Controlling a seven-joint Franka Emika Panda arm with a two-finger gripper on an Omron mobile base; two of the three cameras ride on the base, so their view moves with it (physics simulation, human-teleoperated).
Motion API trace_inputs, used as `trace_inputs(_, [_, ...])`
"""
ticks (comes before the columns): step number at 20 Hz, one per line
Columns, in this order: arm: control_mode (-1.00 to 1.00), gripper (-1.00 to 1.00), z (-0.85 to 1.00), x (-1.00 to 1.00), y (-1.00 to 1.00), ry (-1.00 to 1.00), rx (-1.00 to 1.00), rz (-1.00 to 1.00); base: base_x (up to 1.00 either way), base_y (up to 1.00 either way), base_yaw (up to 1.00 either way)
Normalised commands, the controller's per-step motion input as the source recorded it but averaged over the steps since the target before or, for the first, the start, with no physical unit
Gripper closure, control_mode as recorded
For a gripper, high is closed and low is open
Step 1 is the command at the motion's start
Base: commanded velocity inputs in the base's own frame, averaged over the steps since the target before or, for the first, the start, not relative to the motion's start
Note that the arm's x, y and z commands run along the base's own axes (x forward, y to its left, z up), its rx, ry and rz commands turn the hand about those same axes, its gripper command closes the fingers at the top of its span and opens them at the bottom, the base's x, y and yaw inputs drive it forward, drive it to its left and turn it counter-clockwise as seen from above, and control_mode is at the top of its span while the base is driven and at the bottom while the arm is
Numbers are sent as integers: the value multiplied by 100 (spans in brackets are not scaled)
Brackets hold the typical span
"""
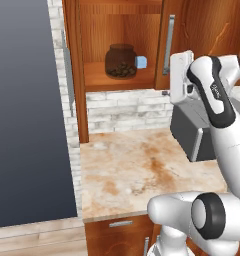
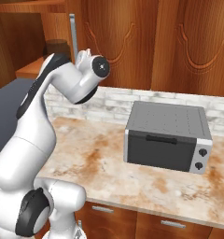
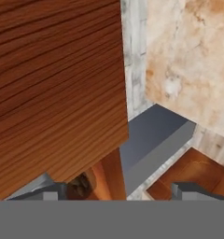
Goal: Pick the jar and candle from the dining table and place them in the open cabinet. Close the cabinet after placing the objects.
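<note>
The jar (image 1: 121,61), clear glass with dark brown lumps and a dark lid, stands on the lower shelf of the open cabinet (image 1: 94,75). Its lid (image 2: 58,45) peeks out behind my arm in the right base view. The cabinet's left door (image 1: 179,25) stands swung out, with a silver bar handle (image 1: 168,45). My hand (image 1: 181,75) hovers just right of the opening, at shelf height. In the hand view my gripper (image 3: 121,191) is open, its fingertips (image 3: 55,191) wide apart, below a broad wooden face with a sliver of the jar (image 3: 81,186). The dining table is out of view.
The candle, a small pale-blue cube (image 1: 141,62), sits beside the jar on the shelf. A grey toaster oven (image 2: 167,135) stands on the marbled counter (image 1: 137,165) against the brick backsplash. A tall dark grey panel (image 1: 27,110) bounds the left side.
</note>
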Motion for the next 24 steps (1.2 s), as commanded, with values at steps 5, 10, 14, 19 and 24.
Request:
trace_inputs(5, [-100,-100,-28,65,0,0,3,-3,0,0,0])
trace_inputs(10, [-100,-100,-27,39,10,2,1,-1,0,0,0])
trace_inputs(14, [-100,-100,-5,5,26,2,2,0,0,0,0])
trace_inputs(19, [-100,-100,0,-12,31,4,0,0,0,0,0])
trace_inputs(24, [-100,-100,0,-30,29,1,0,0,0,0,0])
